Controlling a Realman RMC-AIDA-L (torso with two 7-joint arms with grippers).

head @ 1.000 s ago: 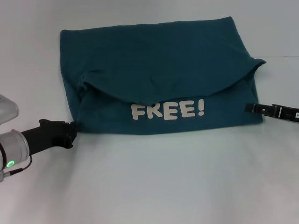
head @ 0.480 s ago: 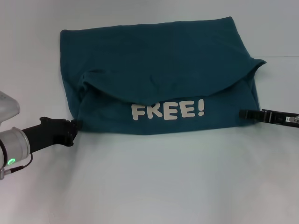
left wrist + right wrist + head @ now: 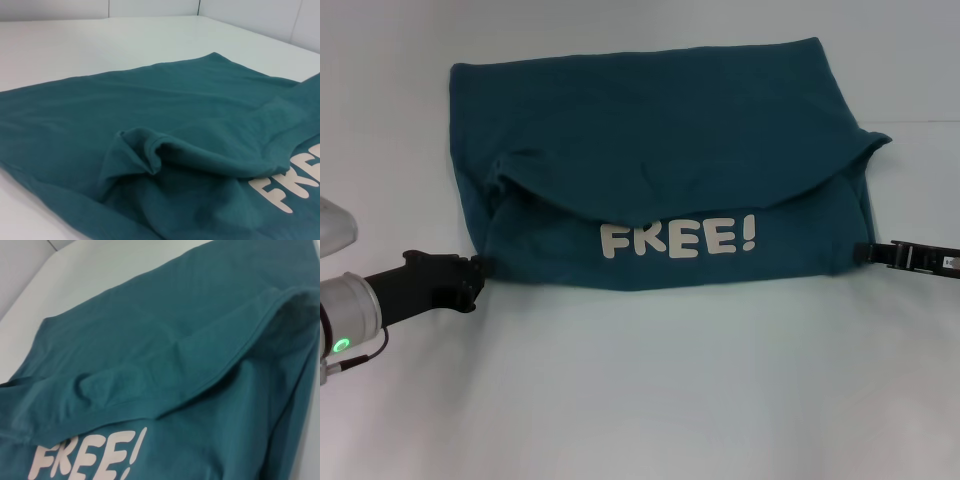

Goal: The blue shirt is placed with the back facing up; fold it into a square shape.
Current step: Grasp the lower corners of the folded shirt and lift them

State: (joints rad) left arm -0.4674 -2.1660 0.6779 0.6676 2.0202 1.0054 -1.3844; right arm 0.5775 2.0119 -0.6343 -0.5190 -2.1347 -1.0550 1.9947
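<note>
The dark teal-blue cotton T-shirt (image 3: 660, 170) lies partly folded across the upper middle of the head view on the white counter (image 3: 650, 390), its white "FREE!" lettering (image 3: 678, 238) showing on the near panel. The right end effector (image 3: 880, 252), which half a second ago reached in over the shirt's right edge, has drawn back to just touch it; the left end effector (image 3: 478, 268) has stayed at the lower left corner. Whether either is spread or pinching cannot be told. The next fold probably starts from these corners. No containers are present.
</note>
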